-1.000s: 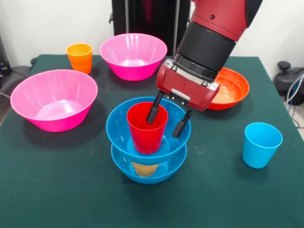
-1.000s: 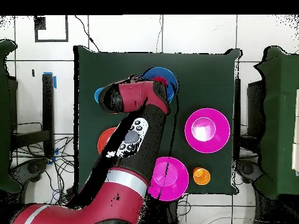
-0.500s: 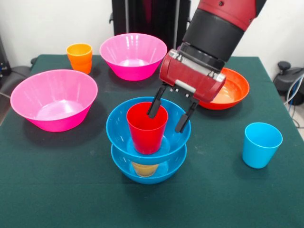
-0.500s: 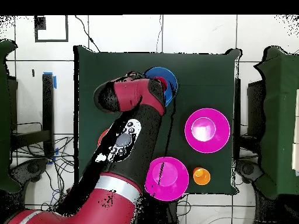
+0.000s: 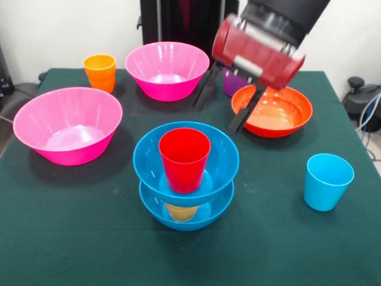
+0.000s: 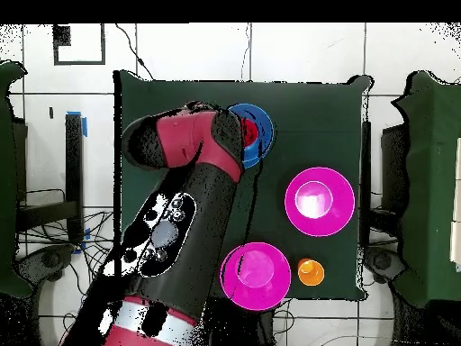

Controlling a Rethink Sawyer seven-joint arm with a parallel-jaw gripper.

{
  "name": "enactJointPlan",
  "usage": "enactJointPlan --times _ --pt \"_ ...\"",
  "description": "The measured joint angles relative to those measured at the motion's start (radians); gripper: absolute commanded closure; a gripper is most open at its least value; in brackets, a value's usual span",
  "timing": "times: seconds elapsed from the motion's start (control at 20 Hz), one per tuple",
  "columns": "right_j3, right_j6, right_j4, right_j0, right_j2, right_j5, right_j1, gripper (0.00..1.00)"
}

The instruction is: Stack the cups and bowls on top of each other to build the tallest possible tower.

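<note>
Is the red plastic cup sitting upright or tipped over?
Upright: the red plastic cup stands mouth-up inside the upper blue plastic bowl, its round rim level.

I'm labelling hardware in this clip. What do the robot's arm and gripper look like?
The arm is thick and rounded, glossy red with black sections and a silver band near its base. The gripper has a red body with a silver-grey plate and two thin, straight black fingers.

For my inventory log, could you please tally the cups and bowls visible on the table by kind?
Cups: 5 (orange, red, light blue, purple, yellow)
Bowls: 5 (pink, pink, blue, blue, orange-red)
Total: 10
</note>
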Motion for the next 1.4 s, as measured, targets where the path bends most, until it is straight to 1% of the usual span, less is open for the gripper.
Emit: enactJointPlan --times 0.05,0.15,0.35,0.6,0.9,1.0,1.4 --pt "-0.012 0.0 0.001 0.006 -0.009 0.039 -0.021 0.0" --pt "-0.024 0.0 0.001 0.012 -0.015 0.073 -0.04 0.0" --pt "-0.04 0.0 0.004 0.021 -0.024 0.108 -0.062 0.0" --pt "-0.062 0.0 0.026 0.044 -0.029 0.154 -0.09 0.0" --pt "-0.062 0.0 0.067 0.068 -0.031 0.186 -0.103 0.0" --pt "-0.062 0.0 0.089 0.084 -0.034 0.2 -0.102 0.0" --pt "-0.064 0.001 0.136 0.129 -0.041 0.259 -0.1 0.0"
